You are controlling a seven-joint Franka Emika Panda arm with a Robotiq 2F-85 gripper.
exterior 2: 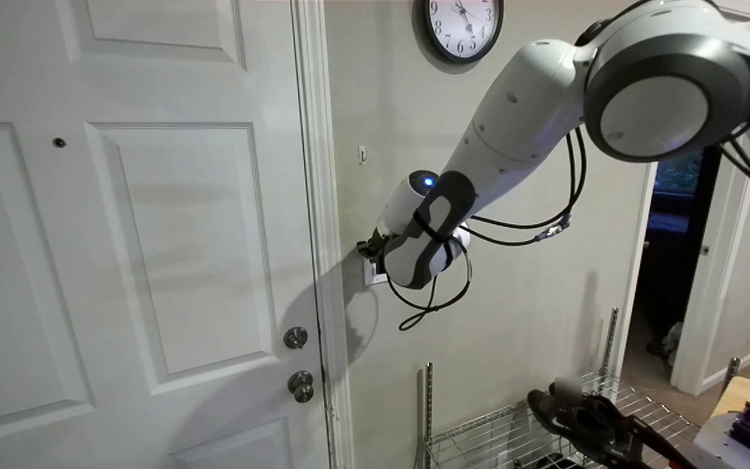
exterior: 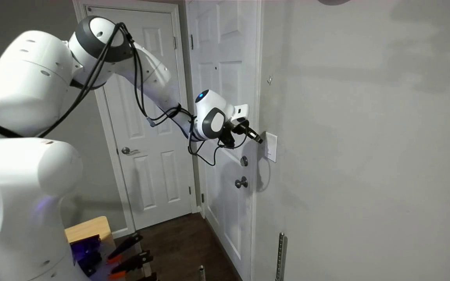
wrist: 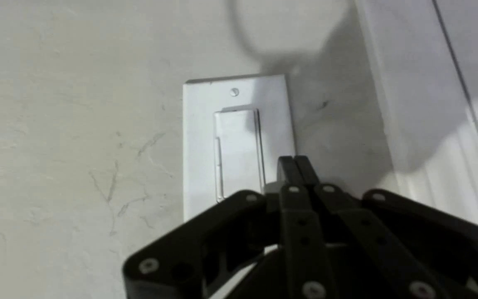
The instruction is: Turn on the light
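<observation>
The light switch is a white upright wall plate [wrist: 197,166] with a wide rocker [wrist: 239,145] in its middle. The plate also shows in both exterior views [exterior: 271,148] [exterior 2: 374,276], partly covered by the arm in one of them. My gripper [wrist: 295,158] is shut and empty, its black fingertips pressed together. In the wrist view the tips overlap the plate's edge on the door-frame side, beside the rocker. In the exterior views the gripper [exterior: 261,139] [exterior 2: 363,249] is close to the plate's upper part. I cannot tell whether it touches. No lamp is in view.
A white door [exterior 2: 173,260] with its frame [exterior 2: 319,195] stands close beside the switch. It has a round knob [exterior: 241,182] and a deadbolt [exterior: 244,160]. A small hook [exterior: 270,80] is above the plate. A wire shelf [exterior 2: 479,430] stands below along the wall.
</observation>
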